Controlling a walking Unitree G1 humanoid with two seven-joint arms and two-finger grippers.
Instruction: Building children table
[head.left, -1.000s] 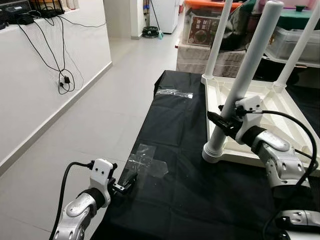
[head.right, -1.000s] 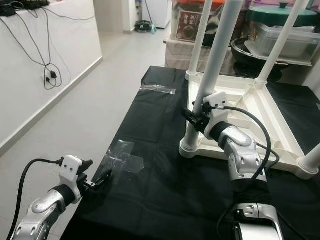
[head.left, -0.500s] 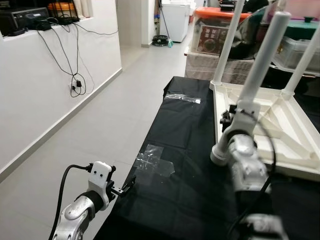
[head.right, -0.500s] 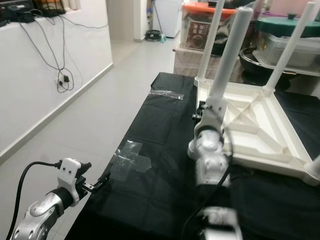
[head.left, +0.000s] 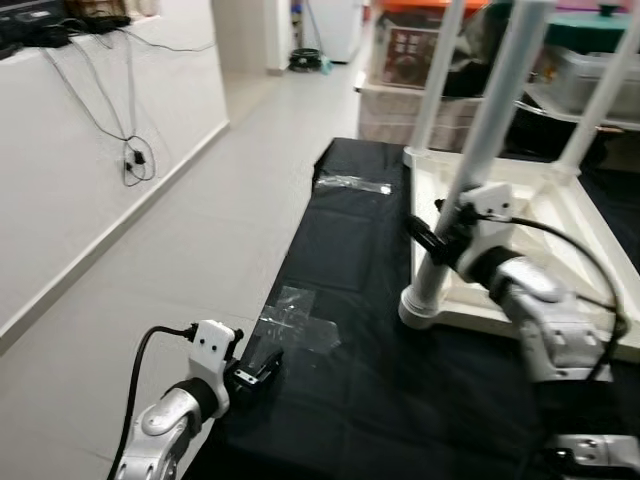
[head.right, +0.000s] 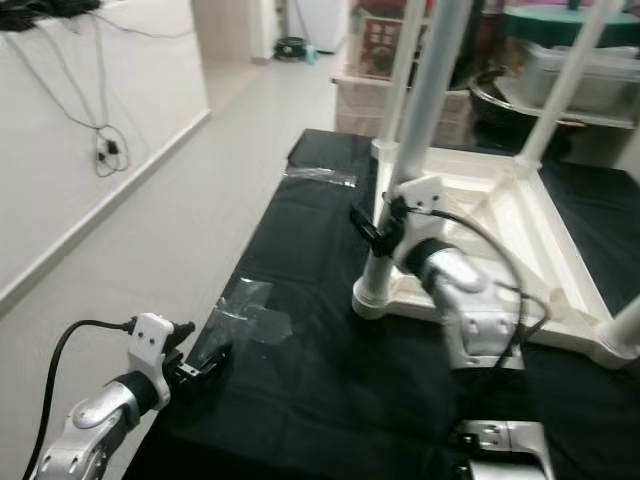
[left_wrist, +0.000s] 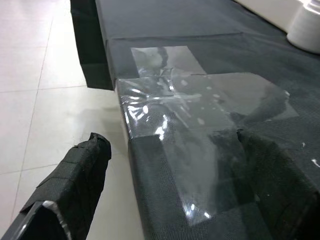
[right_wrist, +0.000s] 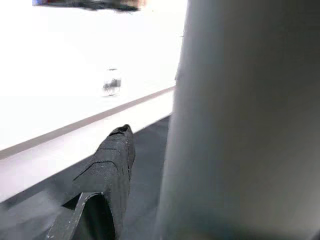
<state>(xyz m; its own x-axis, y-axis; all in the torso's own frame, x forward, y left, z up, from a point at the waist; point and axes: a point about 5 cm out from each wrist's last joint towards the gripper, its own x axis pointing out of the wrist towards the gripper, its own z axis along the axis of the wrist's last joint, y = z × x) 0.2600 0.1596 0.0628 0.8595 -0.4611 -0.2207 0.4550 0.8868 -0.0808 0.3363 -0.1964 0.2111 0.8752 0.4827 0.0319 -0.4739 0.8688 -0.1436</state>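
White plastic children's table (head.left: 520, 215) lies upside down on the black-covered table (head.left: 340, 300), legs up for fitting; right gripper (head.left: 437, 236), jaws open, is round the near white tubular leg (head.left: 470, 170); left gripper (head.left: 256, 368), jaws apart, hovers at the table's edge by the clear tape patch (left_wrist: 200, 115).

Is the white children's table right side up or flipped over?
Flipped over: the tabletop lies on the black cloth, legs pointing up.
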